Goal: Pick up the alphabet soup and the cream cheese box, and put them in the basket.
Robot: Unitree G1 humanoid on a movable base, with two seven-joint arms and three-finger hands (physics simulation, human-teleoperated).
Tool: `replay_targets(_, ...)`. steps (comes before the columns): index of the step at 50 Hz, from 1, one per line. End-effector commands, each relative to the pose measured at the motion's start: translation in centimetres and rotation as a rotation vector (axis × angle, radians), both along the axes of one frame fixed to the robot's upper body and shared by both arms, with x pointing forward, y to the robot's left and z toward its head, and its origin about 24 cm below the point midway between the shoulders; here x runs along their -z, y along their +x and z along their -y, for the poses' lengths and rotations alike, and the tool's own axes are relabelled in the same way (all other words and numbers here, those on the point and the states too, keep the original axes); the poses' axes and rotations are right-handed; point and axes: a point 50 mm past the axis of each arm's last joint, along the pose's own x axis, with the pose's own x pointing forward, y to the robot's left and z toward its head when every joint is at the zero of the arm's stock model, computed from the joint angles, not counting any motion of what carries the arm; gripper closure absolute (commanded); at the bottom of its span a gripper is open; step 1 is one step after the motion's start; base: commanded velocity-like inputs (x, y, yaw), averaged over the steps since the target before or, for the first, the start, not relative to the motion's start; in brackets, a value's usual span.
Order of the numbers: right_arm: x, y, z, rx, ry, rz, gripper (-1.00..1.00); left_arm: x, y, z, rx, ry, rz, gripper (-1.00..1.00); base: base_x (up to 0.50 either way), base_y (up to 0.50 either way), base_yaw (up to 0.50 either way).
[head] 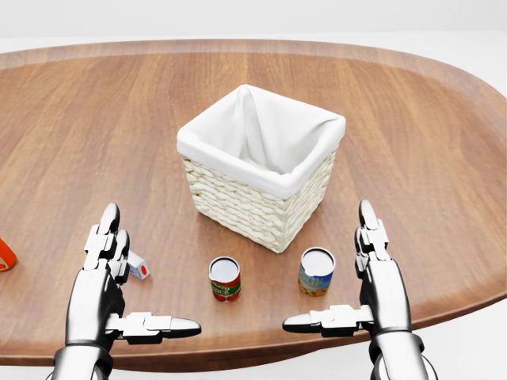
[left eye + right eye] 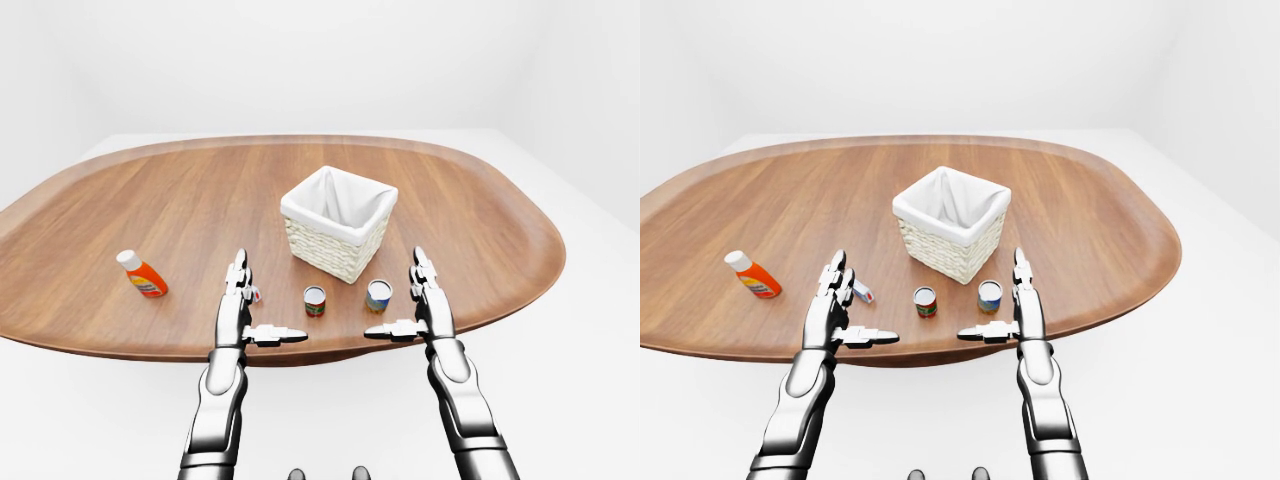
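The wicker basket [image 1: 261, 202] with a white cloth liner stands in the middle of the head view. Below it on the table stand two cans: a blue and orange one [image 1: 317, 271], apparently the alphabet soup, and a red one [image 1: 225, 279] to its left. The small cream cheese box [image 1: 139, 267], white with a red end, lies partly behind my left hand's fingers [image 1: 107, 237]. My left hand [image 1: 150, 267] is open, thumb pointing right, just left of the red can. My right hand [image 1: 329, 267] is open too, beside the blue and orange can on its right.
An orange bottle [image 2: 142, 275] with a white cap lies far left on the oval wooden table [image 1: 95, 119]. The table's near edge runs just under my hands, and white floor surrounds it.
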Motion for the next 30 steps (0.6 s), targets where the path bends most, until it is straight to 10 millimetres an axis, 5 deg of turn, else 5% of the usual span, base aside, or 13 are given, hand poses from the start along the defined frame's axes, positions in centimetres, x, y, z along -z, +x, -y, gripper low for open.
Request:
replay_targets(1,0.0,0.1,0.1,0.01,-0.003,0.002,-1.0,0.0,0.0,0.0,0.0,0.0,0.0,-1.0,0.0,0.0,0.0)
replay_targets(23,-2.8,-1.7,3.5,0.293,-0.003,0.149,-1.0,0.1,0.1,0.0,-0.002,-0.001,0.0,-1.0,0.0,0.0,0.0)
replay_targets(30,-4.4,-3.9,5.7,0.492,-0.017,0.231,-1.0,0.1,0.0,0.0,-0.002,-0.001,0.0,-1.0,0.0,0.0,0.0)
